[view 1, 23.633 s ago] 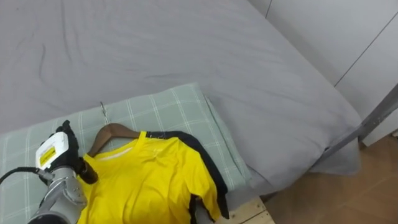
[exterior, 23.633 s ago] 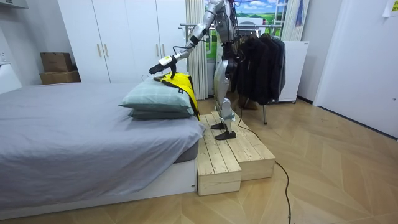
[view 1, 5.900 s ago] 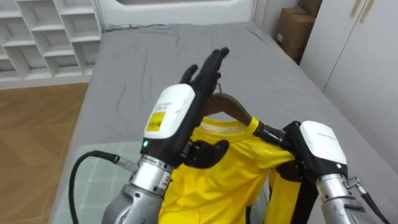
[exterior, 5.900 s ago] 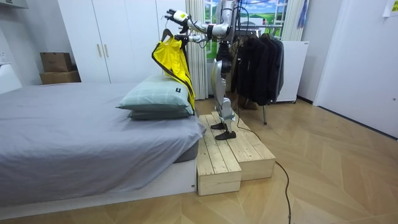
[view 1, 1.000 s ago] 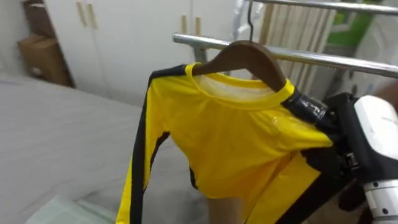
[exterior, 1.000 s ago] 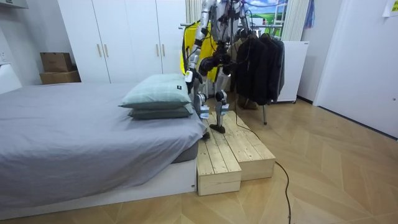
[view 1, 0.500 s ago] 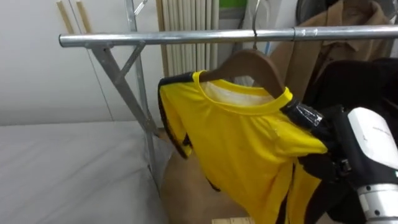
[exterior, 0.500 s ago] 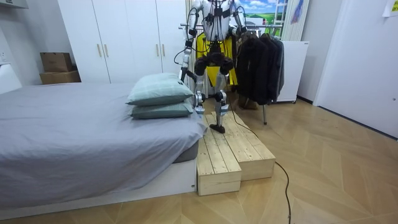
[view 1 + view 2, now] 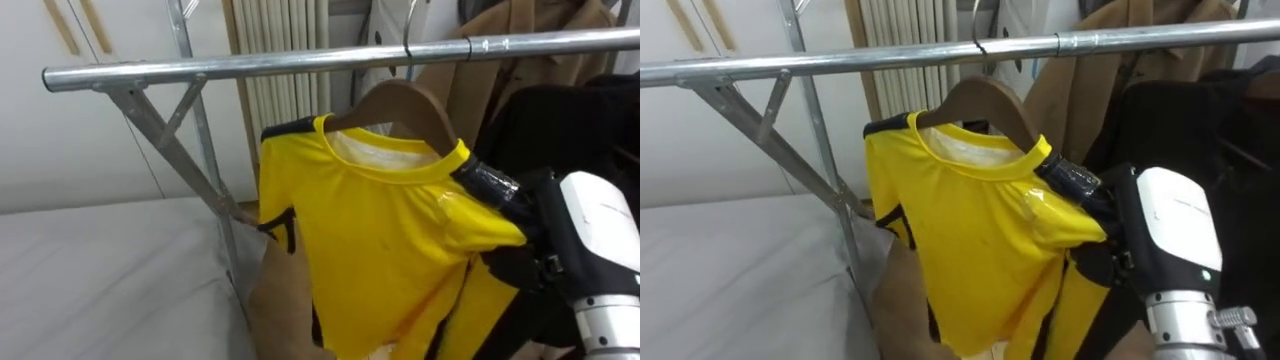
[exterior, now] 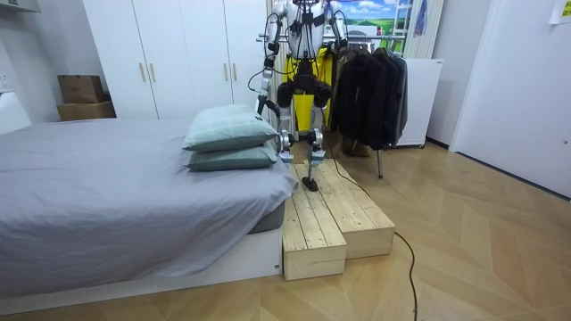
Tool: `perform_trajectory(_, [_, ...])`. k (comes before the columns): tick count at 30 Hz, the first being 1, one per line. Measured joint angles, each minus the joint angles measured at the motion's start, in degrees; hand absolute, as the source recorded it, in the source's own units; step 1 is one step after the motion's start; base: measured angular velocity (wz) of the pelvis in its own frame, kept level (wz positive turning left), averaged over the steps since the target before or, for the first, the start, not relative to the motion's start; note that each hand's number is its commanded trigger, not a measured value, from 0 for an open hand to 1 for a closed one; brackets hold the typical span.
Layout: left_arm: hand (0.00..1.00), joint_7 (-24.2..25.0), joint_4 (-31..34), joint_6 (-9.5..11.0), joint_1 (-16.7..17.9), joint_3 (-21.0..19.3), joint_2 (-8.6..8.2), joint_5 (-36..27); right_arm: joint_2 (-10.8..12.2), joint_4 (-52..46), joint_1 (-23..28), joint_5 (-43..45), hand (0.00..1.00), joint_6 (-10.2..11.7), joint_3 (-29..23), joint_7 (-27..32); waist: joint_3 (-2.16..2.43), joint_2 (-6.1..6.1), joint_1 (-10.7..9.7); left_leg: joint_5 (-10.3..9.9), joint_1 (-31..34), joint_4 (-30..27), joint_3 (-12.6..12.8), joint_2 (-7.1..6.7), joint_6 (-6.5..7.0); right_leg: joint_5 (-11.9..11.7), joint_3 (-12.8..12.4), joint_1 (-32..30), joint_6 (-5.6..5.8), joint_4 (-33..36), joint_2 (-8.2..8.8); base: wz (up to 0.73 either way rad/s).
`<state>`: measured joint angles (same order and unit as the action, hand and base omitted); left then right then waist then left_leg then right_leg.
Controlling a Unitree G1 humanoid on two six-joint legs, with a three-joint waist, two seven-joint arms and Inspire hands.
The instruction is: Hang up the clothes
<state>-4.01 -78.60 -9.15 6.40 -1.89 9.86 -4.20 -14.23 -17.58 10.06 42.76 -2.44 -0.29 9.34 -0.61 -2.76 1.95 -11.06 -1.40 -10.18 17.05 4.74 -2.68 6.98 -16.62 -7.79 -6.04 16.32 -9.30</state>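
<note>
A yellow shirt (image 9: 385, 240) with black trim hangs on a wooden hanger (image 9: 400, 100), held up just under the metal rail (image 9: 250, 66) of the clothes rack. My right hand (image 9: 520, 235) is shut on the hanger's right end, through the shirt's shoulder. The hanger's wire hook (image 9: 980, 42) reaches the rail; I cannot tell whether it rests on it. In the room view I stand on the wooden platform (image 10: 335, 214), facing the rack, with my left hand (image 10: 261, 104) low at my side.
Dark coats (image 9: 565, 120) and a brown coat (image 9: 480, 70) hang on the rail to the right of the shirt. The rack's slanted brace (image 9: 165, 135) stands at the left. The grey bed (image 9: 100, 270) lies lower left, with pillows (image 10: 230, 134) near the platform.
I have turned from the bed to face the rack. The shirt on its hanger, still in my right hand, now sits under the rail.
</note>
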Motion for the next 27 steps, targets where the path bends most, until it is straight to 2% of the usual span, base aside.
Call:
perform_trajectory(6, [0.0, 0.1, 0.0, 0.1, 0.6, -2.2, 0.0, 0.0, -0.1, -1.7, -0.3, -2.2, 1.0, -0.1, 0.2, 0.0, 0.38, -1.11, -0.3, -0.1, -0.4, 0.0, 0.0, -0.08, 0.09, 0.0, 0.3, 0.7, -0.01, -1.7, 0.32, 0.01])
perform_trajectory(10, [0.0, 0.1, 0.0, 0.1, 0.3, -2.3, 0.01, 0.1, -0.1, -2.3, -3.1, -2.4, 1.0, -0.1, 0.9, -0.2, 0.3, -1.81, -1.3, -0.1, -0.3, 0.0, -0.7, -0.1, 0.09, 0.0, 0.0, 0.9, -0.01, -2.2, 0.27, 0.04])
perform_trajectory(18, [0.0, 0.1, 0.0, 0.1, 0.2, -2.5, 0.11, 2.2, -0.1, -3.7, -3.4, -4.1, 1.0, 0.0, 0.9, -2.7, 0.13, -2.54, -1.9, 0.0, -0.3, 0.0, -2.0, -0.15, 0.09, -0.1, 0.8, 1.8, -0.03, -2.7, 0.49, 0.05])
perform_trajectory(22, [0.0, -0.2, 0.0, 0.5, 0.1, -2.6, 0.13, 2.7, -1.7, -3.8, -3.4, -8.5, 1.0, 0.0, 0.6, -4.2, 0.08, -2.65, -1.8, 0.0, -0.4, 0.0, -3.0, -0.16, 0.09, -0.1, 2.0, 1.9, -0.13, -2.8, 0.77, 0.11])
perform_trajectory(27, [0.0, -0.2, 0.1, 1.0, 0.1, -3.6, 0.19, 4.7, -3.8, -4.6, -3.9, -10.7, 1.0, 0.1, 0.1, -5.5, 0.02, -2.71, -1.2, 0.0, -0.6, 0.0, -3.1, -0.15, 0.09, -0.1, 2.1, 2.0, -0.21, -2.7, 0.71, 0.0])
